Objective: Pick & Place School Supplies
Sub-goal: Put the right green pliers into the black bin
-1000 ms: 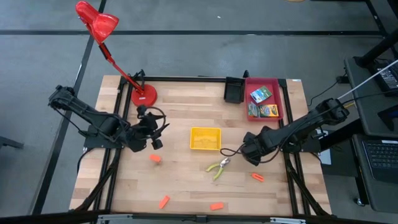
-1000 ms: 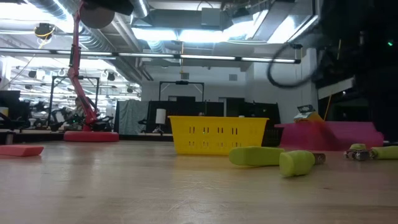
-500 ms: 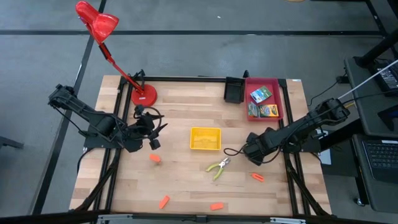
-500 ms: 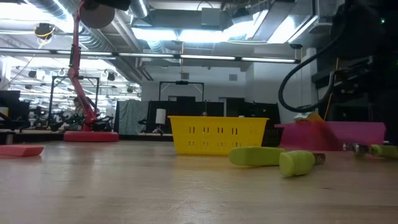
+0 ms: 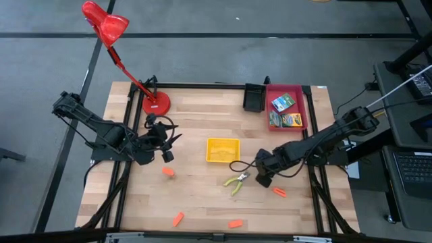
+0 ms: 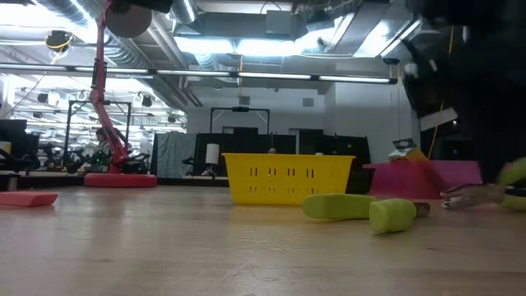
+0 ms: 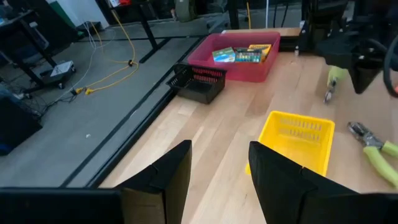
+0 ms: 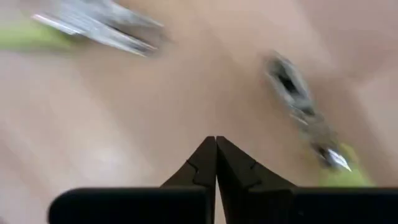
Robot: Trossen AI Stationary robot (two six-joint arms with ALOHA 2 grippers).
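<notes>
**A:** Pliers (image 5: 236, 182), the pair with yellow-green handles: where are they?

**B:** Lying flat on the table (image 5: 196, 196), just in front of the yellow basket (image 5: 223, 150). The right claw (image 8: 216, 155) is low over the wood right beside them. Its fingers are pressed tight together with nothing between them.

**A:** So nothing is picked up yet?

**B:** No. I'd judge it is closing in for the grab. A second pair (image 8: 311, 127) shows past its fingertips, blurred, so I can't say which pair it is going for.

**A:** And the other arm?

**B:** The left claw (image 7: 219, 149) waits near the lamp base (image 5: 156, 103), partly open and holding nothing.

**A:** What does the next move need?

**B:** The fingers must part first, then straddle the pliers and pinch them. The tool is thin and flat against the wood, so the tips have to come down very low.

**A:** What about the rest of the supplies?

**B:** The printed boxes (image 5: 283, 103) sit in the red tray (image 5: 306, 108) beside the black bin (image 5: 254, 98). Four orange bits, one at (image 5: 279, 192), lie scattered on the wood.

**A:** Any writing you can read?

**B:** None. The boxes are colourfully printed, but the lettering is too small to read.
</notes>
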